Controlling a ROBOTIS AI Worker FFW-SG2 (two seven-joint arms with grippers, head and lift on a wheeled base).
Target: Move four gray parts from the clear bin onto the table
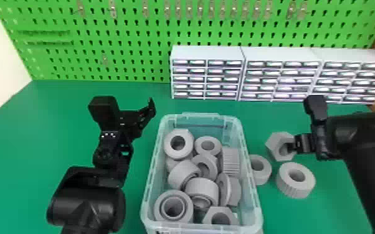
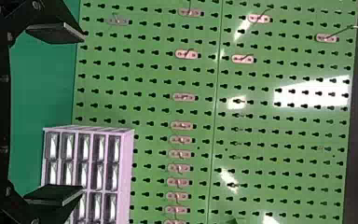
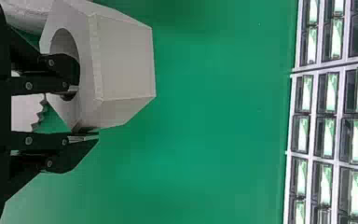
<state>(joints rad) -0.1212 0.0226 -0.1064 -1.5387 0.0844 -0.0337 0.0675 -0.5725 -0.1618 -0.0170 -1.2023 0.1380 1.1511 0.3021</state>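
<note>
Right now, we are clamping a hexagonal gray part by its wall in our right gripper, one finger sitting inside its hole. Nearer us than that gripper, a ridged part and a round part are resting on the green table. To its left, more gray parts are filling the clear bin. Left of the bin, we are holding our left gripper, fingers spread apart. Beyond the right gripper, white drawer units are standing.
</note>
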